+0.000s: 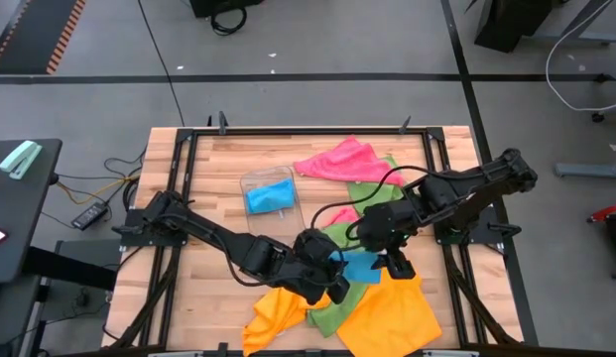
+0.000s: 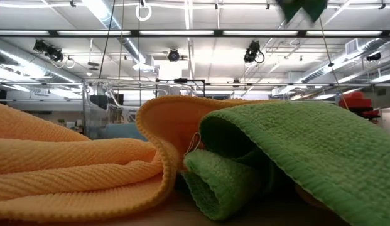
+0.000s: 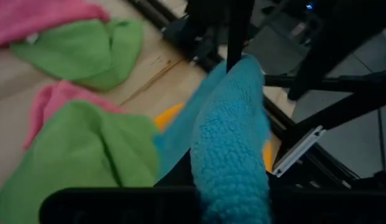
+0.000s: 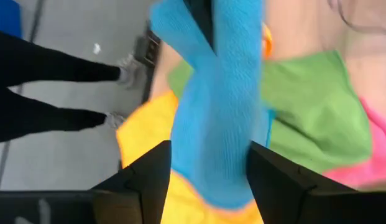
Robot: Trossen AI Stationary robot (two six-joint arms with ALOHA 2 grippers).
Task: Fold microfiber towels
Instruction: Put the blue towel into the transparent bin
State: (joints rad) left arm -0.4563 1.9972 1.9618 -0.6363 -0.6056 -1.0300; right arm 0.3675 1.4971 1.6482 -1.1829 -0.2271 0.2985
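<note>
A sky-blue microfiber towel [image 1: 359,266] hangs bunched between my two grippers, above a pile of orange [image 1: 387,312], green [image 1: 332,315] and pink [image 1: 339,159] towels on the table's near right part. My left gripper [image 1: 332,280] is shut on it. My right gripper [image 4: 208,180] stands open, with the blue towel [image 4: 220,106] running down between its fingers. In the low view, an orange towel [image 2: 75,163] and a green one [image 2: 295,150] lie crumpled on the table and fill the foreground. My left gripper is shut on a bunched part of the blue towel [image 3: 229,180], which rises as a thick roll from between its fingers. The gripper's own body hides the place of contact. The towel is lifted off the pile. My right gripper has the towel between its spread fingers [image 4: 149,180]; I cannot tell whether they touch it.
A small clear plastic tray [image 1: 250,180] with a folded blue cloth in it stands left of the table's middle, toward the back. Black frame rails [image 1: 188,149] run along the table's edges. A person's dark legs and shoes [image 4: 56,74] stand on the floor beside the table.
</note>
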